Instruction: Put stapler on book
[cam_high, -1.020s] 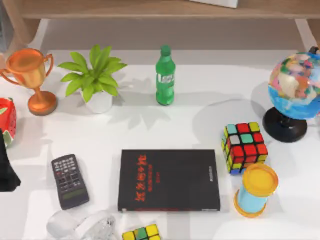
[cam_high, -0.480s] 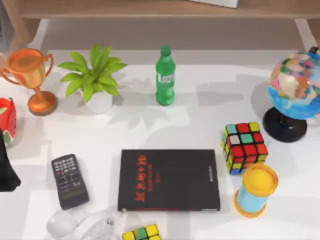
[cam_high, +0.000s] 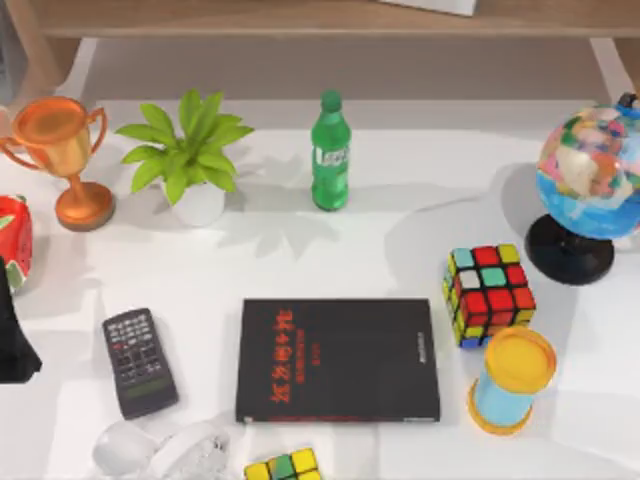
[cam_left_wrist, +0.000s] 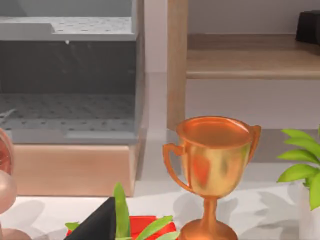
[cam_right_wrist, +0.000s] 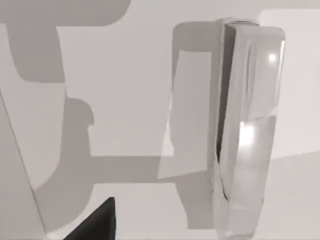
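One flat black book, long axis left-right across the table, red title toward the left; gripper states unclear.

Trophy, plant, green bottle and globe stand upright.

The black left arm juts in at the table's left edge in the top view, low and level with the near half. A dark tip of the left gripper and of the right gripper edges into each wrist view.
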